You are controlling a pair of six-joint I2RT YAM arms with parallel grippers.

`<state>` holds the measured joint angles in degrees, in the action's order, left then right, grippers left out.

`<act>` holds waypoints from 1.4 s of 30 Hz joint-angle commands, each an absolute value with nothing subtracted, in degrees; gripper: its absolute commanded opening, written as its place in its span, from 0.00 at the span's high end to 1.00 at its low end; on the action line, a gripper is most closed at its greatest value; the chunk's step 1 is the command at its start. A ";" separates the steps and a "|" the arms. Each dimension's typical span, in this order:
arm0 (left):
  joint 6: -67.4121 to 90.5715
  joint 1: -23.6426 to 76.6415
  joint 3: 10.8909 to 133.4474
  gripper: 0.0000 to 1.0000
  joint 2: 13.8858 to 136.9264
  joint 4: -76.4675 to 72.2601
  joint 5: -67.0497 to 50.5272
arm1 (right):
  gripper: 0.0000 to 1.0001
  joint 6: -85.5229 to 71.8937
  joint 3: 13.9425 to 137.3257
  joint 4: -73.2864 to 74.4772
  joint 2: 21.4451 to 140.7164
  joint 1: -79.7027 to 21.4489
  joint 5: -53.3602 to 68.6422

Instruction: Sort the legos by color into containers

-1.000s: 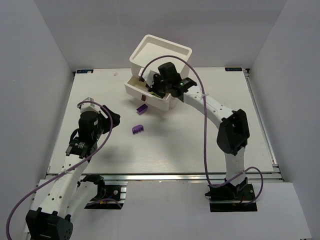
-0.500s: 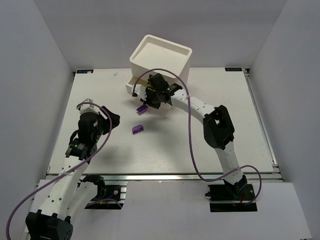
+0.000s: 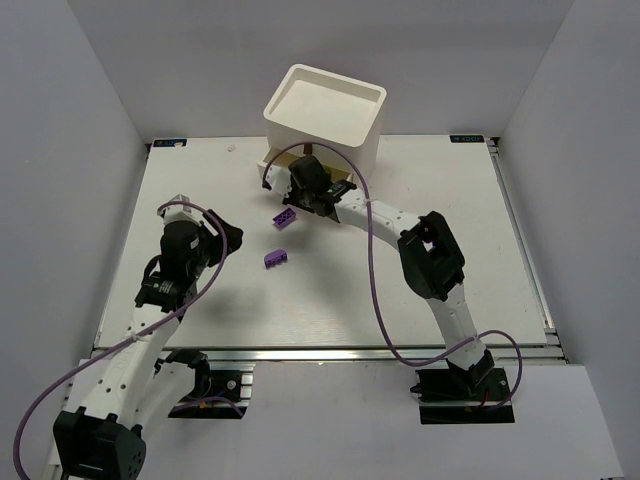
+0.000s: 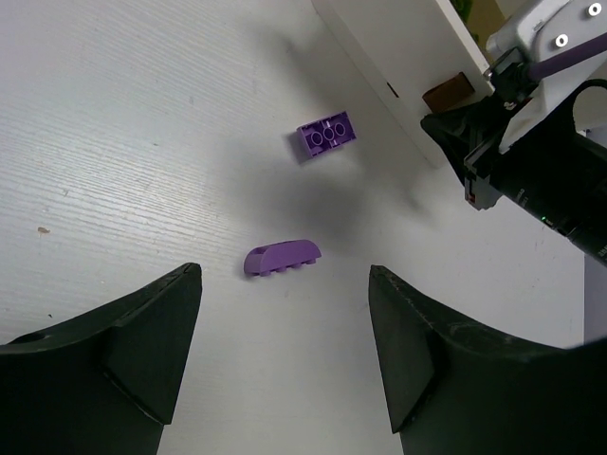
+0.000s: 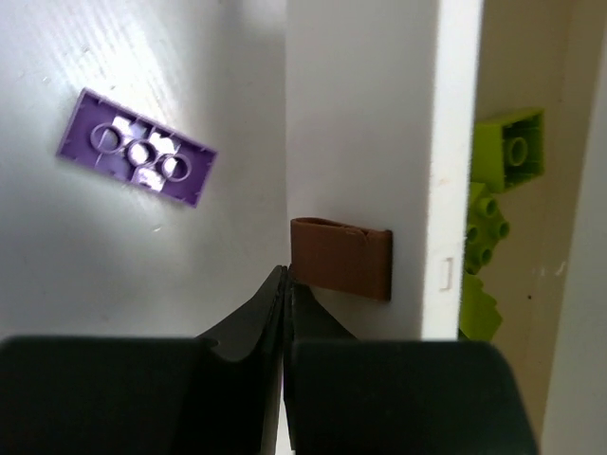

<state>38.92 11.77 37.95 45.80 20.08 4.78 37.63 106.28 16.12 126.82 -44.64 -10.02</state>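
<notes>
My right fingers (image 5: 256, 318) together, tips at drawer pull (image 5: 341, 258). My left fingers (image 4: 142, 351) apart above curved brick (image 4: 283, 259): light, hard, slick; I'd pinch long sides.

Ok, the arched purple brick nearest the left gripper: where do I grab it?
Pinch the arched purple brick mid-length across its narrow width, left gripper coming straight down: it lies long and low, apart from the flat purple brick.

Chest (image 3: 340, 135): standing rear-centre on the table (image 3: 300, 310).
Flat brick (image 3: 285, 218): lying before it (slightly left).
Curved brick (image 3: 276, 258): lying nearer the front.
Drawer (image 5: 360, 114): holding bricks (image 5: 510, 144).
</notes>
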 commanded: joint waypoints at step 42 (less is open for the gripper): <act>28.22 12.48 43.40 0.55 83.03 -23.90 -24.69 | 0.45 32.62 96.25 29.37 103.11 -33.06 41.04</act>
